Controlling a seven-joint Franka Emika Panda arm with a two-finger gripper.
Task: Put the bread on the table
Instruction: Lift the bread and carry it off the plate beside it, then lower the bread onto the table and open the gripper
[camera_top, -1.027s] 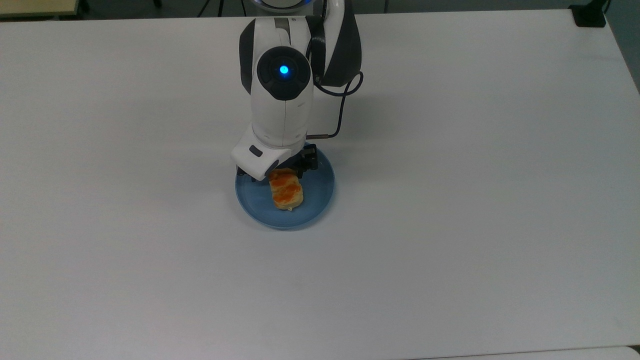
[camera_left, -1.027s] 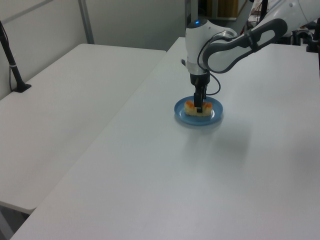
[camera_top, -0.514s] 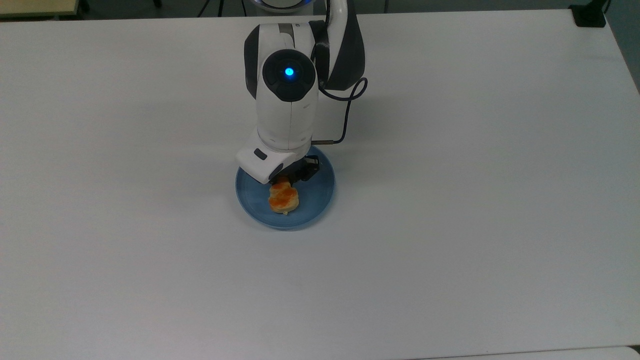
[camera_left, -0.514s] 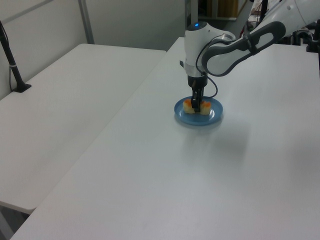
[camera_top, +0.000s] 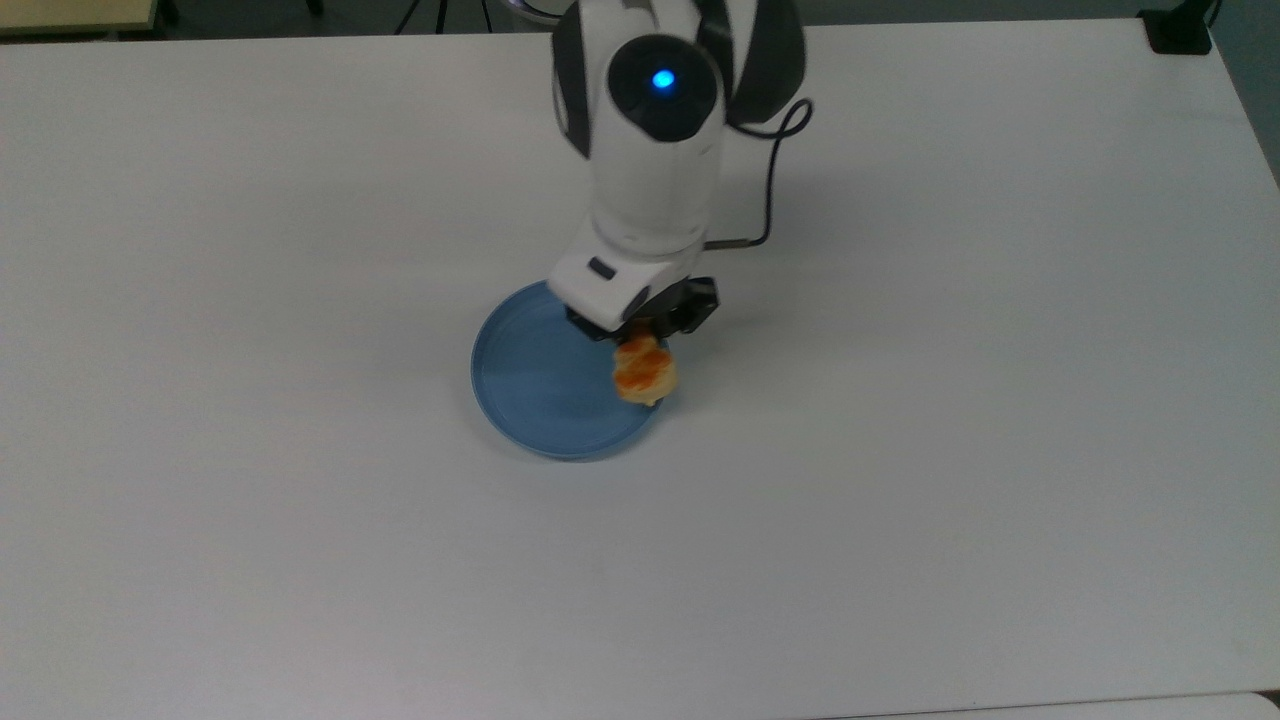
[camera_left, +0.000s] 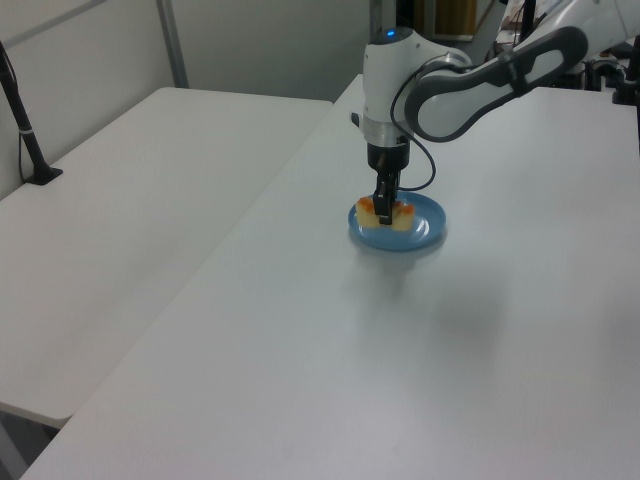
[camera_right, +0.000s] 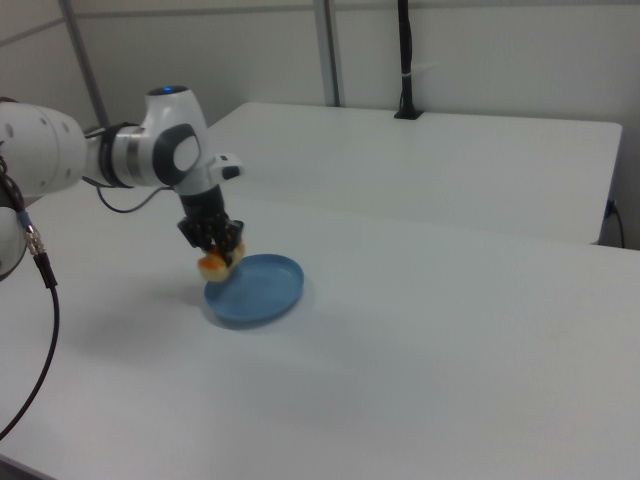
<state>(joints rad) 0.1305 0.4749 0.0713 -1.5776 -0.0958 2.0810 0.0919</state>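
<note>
Spreading across every view, the white surface (camera_top: 950, 420) carries a blue plate (camera_top: 540, 385), which lies flat near the middle. A second white table (camera_left: 130, 200) stands beside it on the left view's left, and a black post (camera_right: 405, 60) rises at the far side in the right view.

Above the plate reaches the white arm (camera_top: 655, 150), its blue light facing up in the top view, with a dark cable (camera_top: 770, 190) looping off it on the top view's right. At the arm's lower end the gripper (camera_top: 645, 335) points straight down, and its black jaws are clamped on the bread (camera_top: 644, 370), closed only as far as the loaf's width allows.

Held this way, the bread hangs lifted clear of the plate; in the right view (camera_right: 214, 266) it overlaps the upper-left rim of the blue dish (camera_right: 255, 290). In the top view the loaf sits over the plate's rim on the top view's right, partly above blue and partly above white. In the left view the bread (camera_left: 385, 214) appears at the plate's (camera_left: 420, 228) near-left edge, with the jaws pinching it around the middle and pale ends sticking out either side. Orange glaze shows along its top.
</note>
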